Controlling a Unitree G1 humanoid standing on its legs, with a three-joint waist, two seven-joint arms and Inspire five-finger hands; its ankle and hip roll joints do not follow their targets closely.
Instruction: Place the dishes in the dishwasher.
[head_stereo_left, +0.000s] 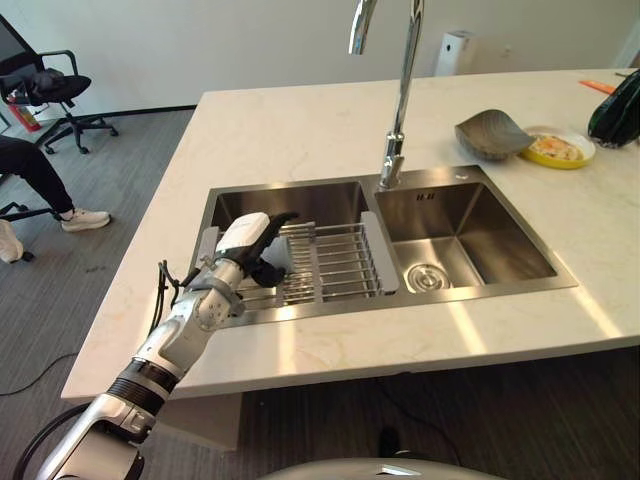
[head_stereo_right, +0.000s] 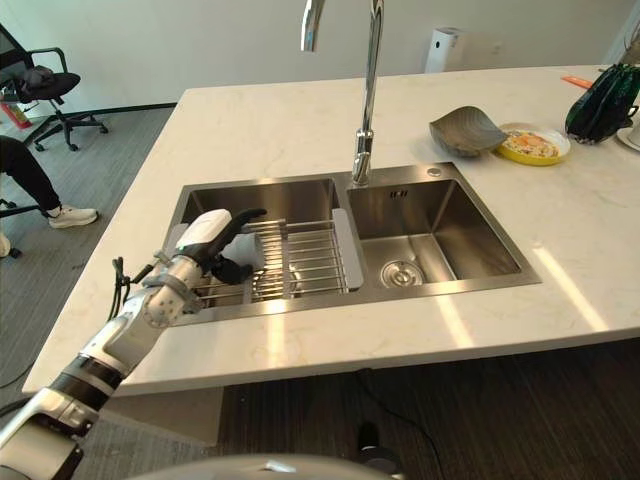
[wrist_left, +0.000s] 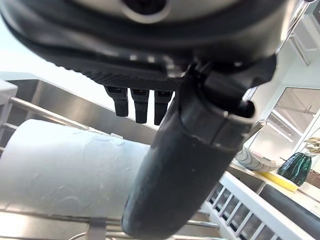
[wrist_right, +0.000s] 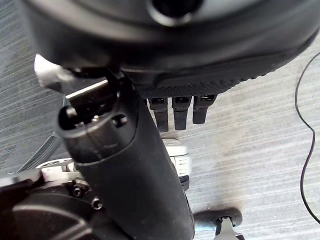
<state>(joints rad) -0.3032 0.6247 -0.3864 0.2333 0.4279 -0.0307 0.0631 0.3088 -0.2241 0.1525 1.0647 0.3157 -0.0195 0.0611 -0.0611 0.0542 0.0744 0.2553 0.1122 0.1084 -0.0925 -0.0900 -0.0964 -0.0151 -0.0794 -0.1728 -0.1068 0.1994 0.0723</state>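
Observation:
A white cup (wrist_left: 65, 170) lies on its side on the wire dish rack (head_stereo_left: 335, 262) that spans the left sink basin. My left hand (head_stereo_left: 245, 240) reaches level at the cup (head_stereo_left: 287, 252) from the left, its thumb (wrist_left: 185, 165) on one side and its fingers (wrist_left: 140, 102) on the other. The fingers look straight and loose, not closed round the cup. My right hand (wrist_right: 130, 165) hangs over the grey carpet with relaxed fingers and holds nothing. A grey bowl (head_stereo_left: 492, 133) and a yellow plate (head_stereo_left: 558, 148) with food on it stand on the counter, right of the faucet.
The tall faucet (head_stereo_left: 400, 90) rises between the two basins. The right basin (head_stereo_left: 470, 240) has a drain (head_stereo_left: 428, 277). A dark green object (head_stereo_left: 615, 110) stands at the counter's far right. A person's legs (head_stereo_left: 40, 180) and an office chair (head_stereo_left: 50, 85) are at the left.

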